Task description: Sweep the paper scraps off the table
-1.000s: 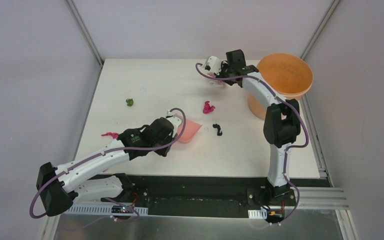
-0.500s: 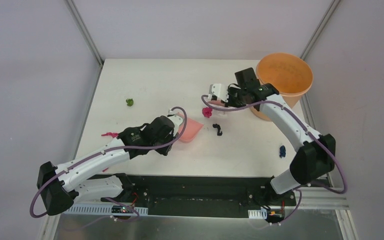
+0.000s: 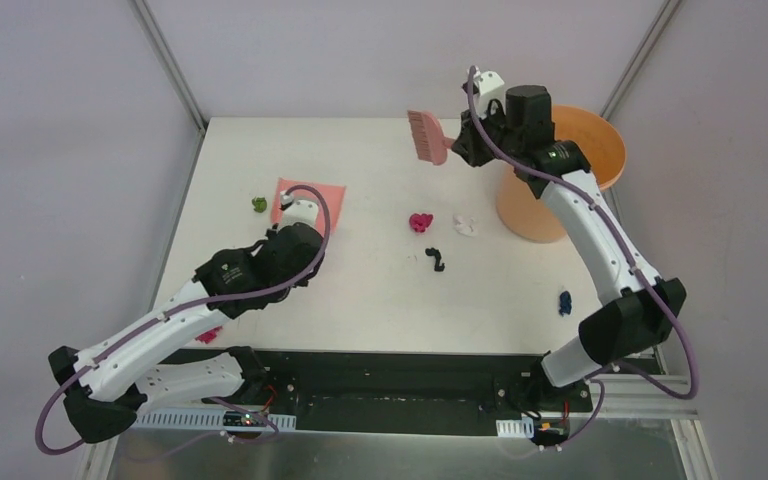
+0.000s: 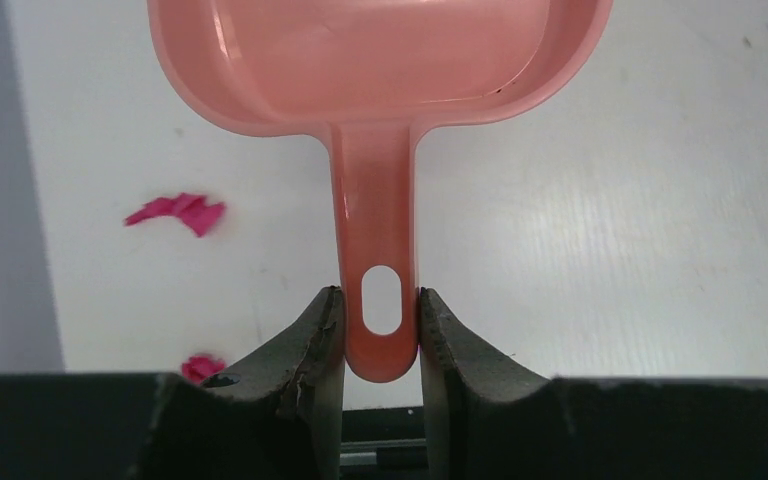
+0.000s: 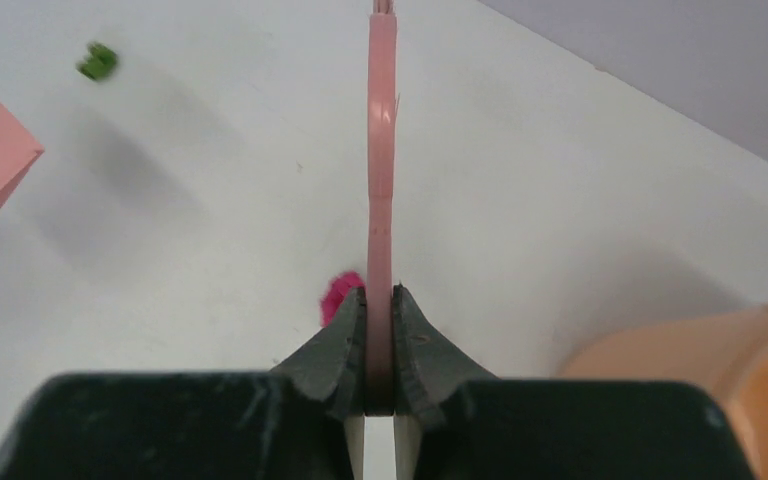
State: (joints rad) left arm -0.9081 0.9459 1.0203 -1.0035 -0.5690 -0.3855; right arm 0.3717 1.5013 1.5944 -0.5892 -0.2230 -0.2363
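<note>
1. Scattered over the flat matte white table (image 3: 360, 290): tiny crumpled paper scraps (image 3: 420, 222). One green (image 3: 258, 204) at upper left, magenta and white (image 3: 465, 225) at centre, black (image 3: 436, 260) just below them, dark blue (image 3: 564, 301) at right, and another magenta (image 3: 208, 334) at lower left beside the left arm.
2. Partly closed, the left gripper (image 4: 381, 310), with both fingers pressed to the edges of the flat handle of the pink plastic dustpan (image 4: 380, 90), right at its hanging hole. Pan at upper left, just beside the green scrap. Cannot tell whether its lip touches the table.
3. Pinched fully shut, the right gripper (image 5: 380, 300), on the thin handle of the pink hand brush (image 3: 426, 135). Brush held high at top centre, bristles clear of the surface, near the orange round bucket (image 3: 525, 215).
4. Scraps probably featherlight, soft and springy, apt to skitter or roll under a fast stroke and too small to pinch. Better pushed with short, light strokes toward the pan lip.
5. Tools likely rigid, light and smooth. Grips at the far ends of the handles seem sound, though twisting under sideways load looks possible.
</note>
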